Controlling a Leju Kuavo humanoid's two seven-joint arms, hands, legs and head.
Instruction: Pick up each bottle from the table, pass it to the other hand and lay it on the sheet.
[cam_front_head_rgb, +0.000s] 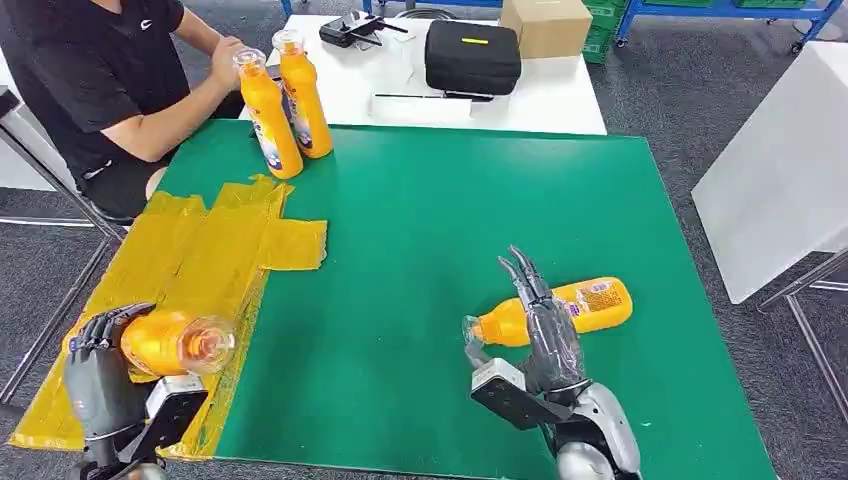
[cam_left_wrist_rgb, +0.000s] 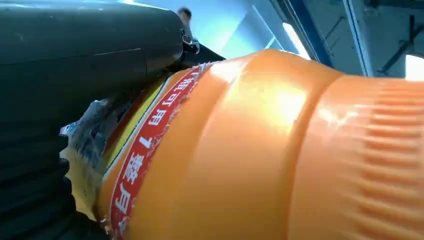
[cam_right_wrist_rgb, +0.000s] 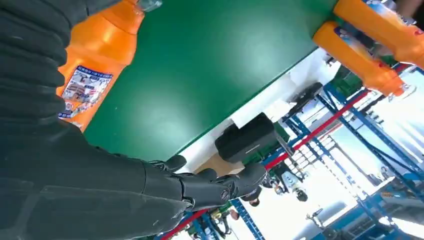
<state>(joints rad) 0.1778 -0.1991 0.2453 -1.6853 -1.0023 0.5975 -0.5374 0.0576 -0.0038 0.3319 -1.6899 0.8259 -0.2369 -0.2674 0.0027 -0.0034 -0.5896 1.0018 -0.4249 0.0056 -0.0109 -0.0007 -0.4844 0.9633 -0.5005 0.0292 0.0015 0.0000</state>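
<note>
Gripping one bottle (cam_front_head_rgb: 178, 342) over the sheet (cam_front_head_rgb: 170, 262), your left hand (cam_front_head_rgb: 98, 372) must lay it down; your right hand (cam_front_head_rgb: 545, 330), fingers spread, hovers above the lying bottle (cam_front_head_rgb: 585, 305).

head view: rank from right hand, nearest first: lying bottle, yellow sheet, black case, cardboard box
From the right hand:
1. Lying bottle, right under the hand.
2. Yellow sheet, table's left side.
3. Black case, white table beyond.
4. Cardboard box, far edge behind the case.
</note>
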